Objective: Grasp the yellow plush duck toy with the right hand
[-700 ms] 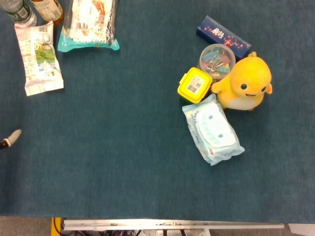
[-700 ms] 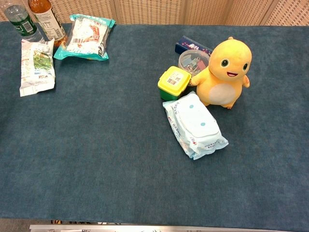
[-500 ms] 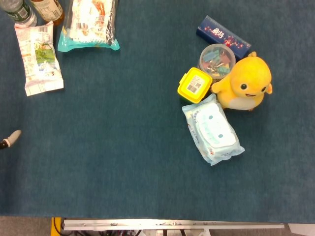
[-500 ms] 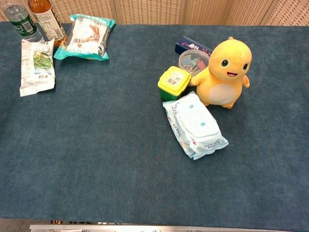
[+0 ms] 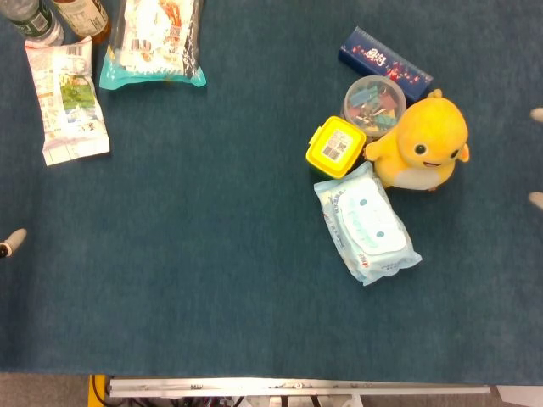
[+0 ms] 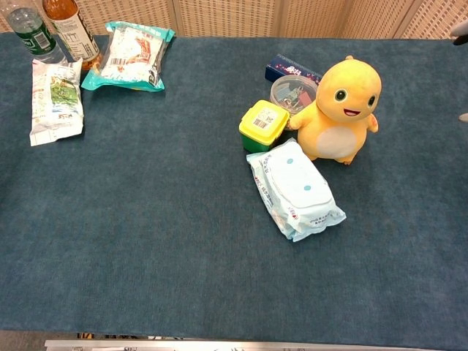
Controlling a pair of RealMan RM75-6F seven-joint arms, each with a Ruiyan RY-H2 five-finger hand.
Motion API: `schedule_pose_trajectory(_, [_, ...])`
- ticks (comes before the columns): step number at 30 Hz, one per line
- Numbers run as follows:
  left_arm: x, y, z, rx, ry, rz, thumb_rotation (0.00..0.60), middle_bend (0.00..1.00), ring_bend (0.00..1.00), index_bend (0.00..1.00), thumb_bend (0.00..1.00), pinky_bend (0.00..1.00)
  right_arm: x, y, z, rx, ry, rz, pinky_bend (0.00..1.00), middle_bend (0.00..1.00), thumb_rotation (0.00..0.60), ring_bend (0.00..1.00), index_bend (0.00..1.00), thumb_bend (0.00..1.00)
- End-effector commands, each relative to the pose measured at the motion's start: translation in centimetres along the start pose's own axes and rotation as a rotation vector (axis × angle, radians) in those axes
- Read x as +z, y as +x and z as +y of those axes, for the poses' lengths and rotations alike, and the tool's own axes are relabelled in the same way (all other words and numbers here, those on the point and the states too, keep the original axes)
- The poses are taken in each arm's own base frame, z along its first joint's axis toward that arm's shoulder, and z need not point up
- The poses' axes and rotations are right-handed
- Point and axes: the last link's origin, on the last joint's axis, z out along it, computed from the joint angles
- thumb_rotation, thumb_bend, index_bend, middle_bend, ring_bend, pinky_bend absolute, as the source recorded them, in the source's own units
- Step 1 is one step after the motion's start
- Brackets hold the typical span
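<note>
Duck [image 5: 422, 143] upright, untouched; left fingers [image 5: 14, 240], seemingly, only in head view.

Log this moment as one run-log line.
phase: approach | target: yellow plush duck upright, ungrasped, beside wipes pack | right robot hand: fingertips at frame edge, clear of duck | left robot hand: fingertip only at table edge

Blue table [image 5: 212, 280] under duck [image 5: 424, 140], wipes [image 5: 366, 225].
</note>
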Motion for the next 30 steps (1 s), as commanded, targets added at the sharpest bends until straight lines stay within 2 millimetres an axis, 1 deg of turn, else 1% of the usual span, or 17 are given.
schedule_pose_trajectory(1, [-0.1,0.0,0.0,-0.001,0.001,-0.002,0.533,0.07,0.09,0.05,0.12,0.04,1.9,-0.5,-1.6,0.024,0.042,-0.035,0.08,0.24,0.524,0.09,0.23,0.00])
schedule_pose_trajectory(3, [-0.1,0.0,-0.1,-0.002,0.005,-0.003,0.534,0.07,0.09,0.05,0.12,0.04,2.8,-0.9,-2.3,0.038,0.057,-0.062,0.02,0.22,0.478,0.06,0.23,0.00])
schedule_pose_trajectory(4, [-0.1,0.0,-0.2,-0.002,0.007,-0.004,0.535,0.07,0.09,0.05,0.12,0.04,3.3,-1.1,-2.7,0.042,0.065,-0.075,0.01,0.21,0.466,0.05,0.23,0.00])
schedule_pose_trajectory(5, [-0.2,0.0,-0.3,-0.004,0.010,-0.005,0.535,0.07,0.09,0.05,0.12,0.04,3.8,-1.3,-3.1,0.047,0.076,-0.091,0.00,0.20,0.440,0.04,0.23,0.00])
schedule_pose_trajectory(7, [-0.2,0.0,-0.4,-0.004,0.016,-0.008,0.533,0.07,0.09,0.05,0.12,0.04,4.6,-1.8,-3.6,0.051,0.088,-0.115,0.00,0.19,0.392,0.03,0.23,0.00])
schedule_pose_trajectory(10, [-0.2,-0.1,-0.5,-0.005,0.020,-0.013,0.531,0.07,0.09,0.05,0.12,0.04,5.8,-2.4,-4.3,0.057,0.107,-0.137,0.00,0.17,0.347,0.01,0.23,0.00])
schedule_pose_trajectory(12, [-0.2,-0.2,-0.5,-0.005,0.021,-0.017,0.530,0.07,0.09,0.05,0.12,0.04,6.6,-2.8,-4.8,0.068,0.119,-0.144,0.00,0.16,0.300,0.00,0.23,0.00])
schedule_pose_trajectory(15, [-0.2,-0.3,-0.4,-0.005,0.019,-0.023,0.532,0.07,0.09,0.05,0.12,0.04,7.6,-3.4,-5.5,0.080,0.140,-0.147,0.00,0.16,0.251,0.00,0.23,0.00])
schedule_pose_trajectory(20, [-0.1,-0.3,-0.4,-0.006,0.020,-0.030,0.532,0.07,0.09,0.05,0.12,0.04,9.0,-4.3,-6.2,0.066,0.158,-0.165,0.00,0.16,0.219,0.00,0.23,0.00])
schedule_pose_trajectory(30, [-0.1,-0.7,-0.5,-0.003,0.033,-0.057,0.532,0.07,0.09,0.05,0.12,0.04,11.5,-6.0,-6.8,0.037,0.167,-0.207,0.00,0.16,0.219,0.00,0.23,0.00])
